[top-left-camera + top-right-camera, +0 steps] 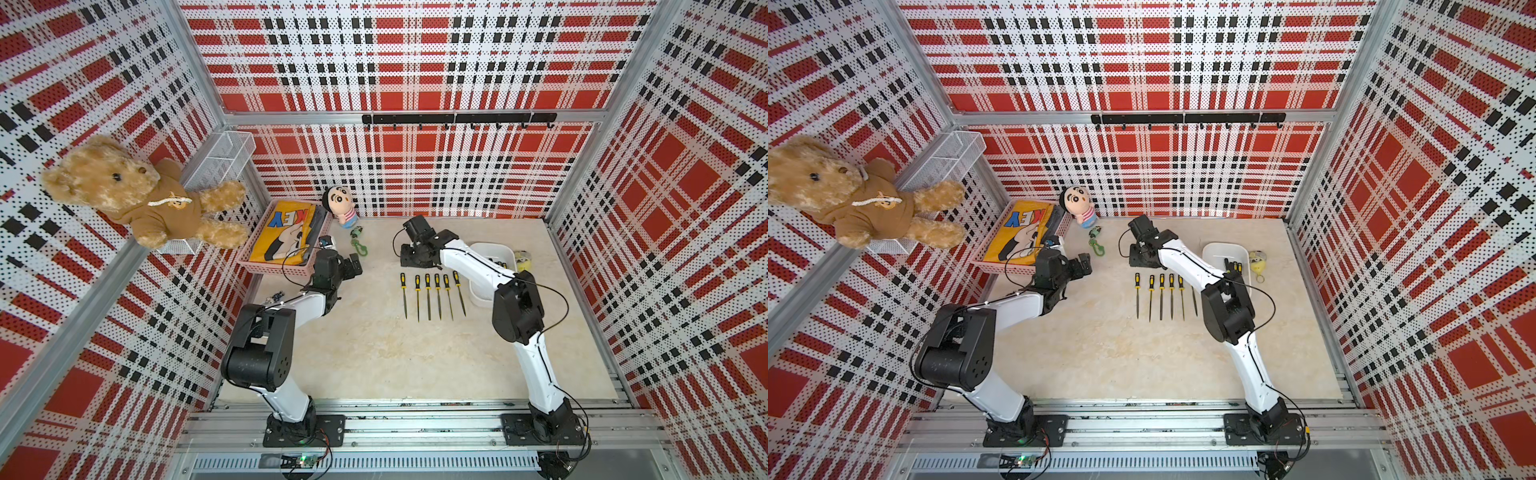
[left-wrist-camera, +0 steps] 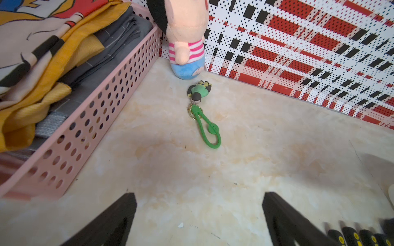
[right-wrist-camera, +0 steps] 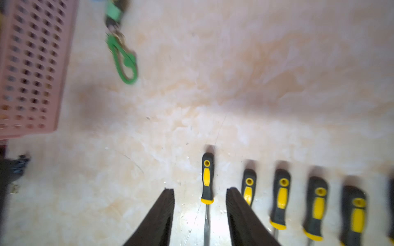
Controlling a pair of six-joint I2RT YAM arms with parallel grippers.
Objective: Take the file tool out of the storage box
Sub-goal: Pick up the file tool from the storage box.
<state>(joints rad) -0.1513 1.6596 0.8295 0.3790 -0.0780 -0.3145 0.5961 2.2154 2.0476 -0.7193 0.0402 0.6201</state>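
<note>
pink basket [image 1: 286,245] beside the left gripper [image 2: 199,204], whose fingers [image 2: 119,217] stand wide apart over bare table [image 1: 374,353], a green keychain [image 2: 205,123] well beyond their tips; right gripper [image 3: 200,189], fingers [image 3: 160,213] parted and touching nothing, either side of a file [image 3: 207,181] lying flat on the table, end of a row [image 1: 430,295] of six; storage box [image 1: 496,251] well apart from these fingers, partly under the right arm [image 1: 469,259]

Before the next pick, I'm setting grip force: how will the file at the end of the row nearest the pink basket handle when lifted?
Likely stiff: the file has a straight, thin metal shaft. Its black-and-yellow handle looks rubbery, so probably grippy. The slim handle may roll if pushed sideways.
</note>
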